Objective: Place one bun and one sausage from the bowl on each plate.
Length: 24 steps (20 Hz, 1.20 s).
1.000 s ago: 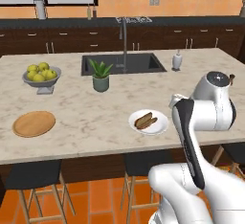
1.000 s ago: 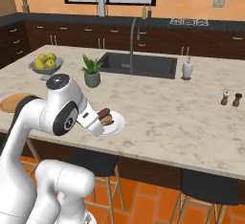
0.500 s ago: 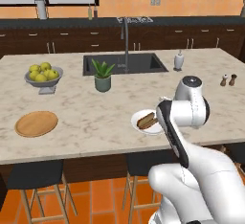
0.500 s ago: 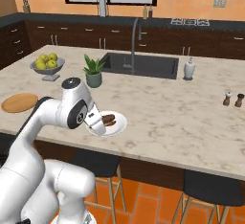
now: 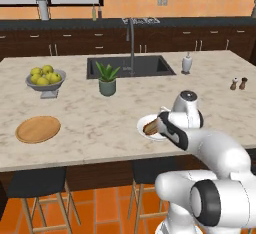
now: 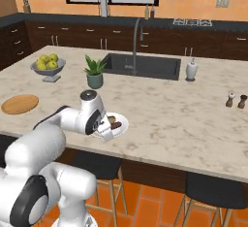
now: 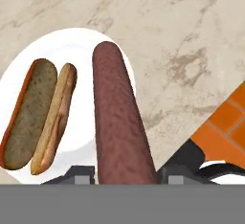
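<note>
The tool (image 7: 125,174) is clamped on 1 dark red-brown sausage (image 7: 118,122), which juts forward from between its 2 fingers over the near rim of the white plate (image 7: 81,46); whether the sausage touches the plate cannot be told. On that plate, beside the sausage, lies 1 split bun (image 7: 39,113), and the plate sits near the front edge of the marble tabletop (image 5: 100,123). The tan wooden plate (image 5: 38,129) lies bare, well apart to the left, near the pedestal bowl of yellow-green fruit (image 5: 45,79) and a potted plant (image 5: 107,79).
</note>
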Available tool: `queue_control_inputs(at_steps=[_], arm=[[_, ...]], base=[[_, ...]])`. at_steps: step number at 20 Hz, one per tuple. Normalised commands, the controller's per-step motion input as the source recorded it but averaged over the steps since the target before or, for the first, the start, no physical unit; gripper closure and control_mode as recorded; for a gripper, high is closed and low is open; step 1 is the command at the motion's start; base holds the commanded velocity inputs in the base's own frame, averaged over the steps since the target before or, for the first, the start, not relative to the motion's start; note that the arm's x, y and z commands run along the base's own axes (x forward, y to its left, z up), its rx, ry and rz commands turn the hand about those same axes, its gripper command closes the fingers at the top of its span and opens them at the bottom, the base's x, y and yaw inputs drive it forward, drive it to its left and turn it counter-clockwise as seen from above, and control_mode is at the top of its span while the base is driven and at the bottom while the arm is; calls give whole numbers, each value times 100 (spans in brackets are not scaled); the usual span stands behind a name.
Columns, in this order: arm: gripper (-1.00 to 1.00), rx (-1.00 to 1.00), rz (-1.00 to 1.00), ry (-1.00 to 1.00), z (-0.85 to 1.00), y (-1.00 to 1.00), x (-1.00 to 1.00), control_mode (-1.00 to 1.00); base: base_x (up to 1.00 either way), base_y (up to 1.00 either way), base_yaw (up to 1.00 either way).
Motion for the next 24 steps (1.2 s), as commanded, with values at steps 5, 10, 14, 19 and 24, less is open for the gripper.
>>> queue_control_inputs(at_steps=[5,10,14,19,24], arm=[[100,6,-2,0,-31,0,63,-100],[-100,1,0,0,-42,0,35,-100],[-100,0,0,0,-20,0,16,-100],[-100,3,0,-8,64,0,-13,-100],[-100,1,0,-5,100,0,-71,-100]], base=[[0,0,0],[0,0,0],[0,0,0],[0,0,0],[0,0,0]])
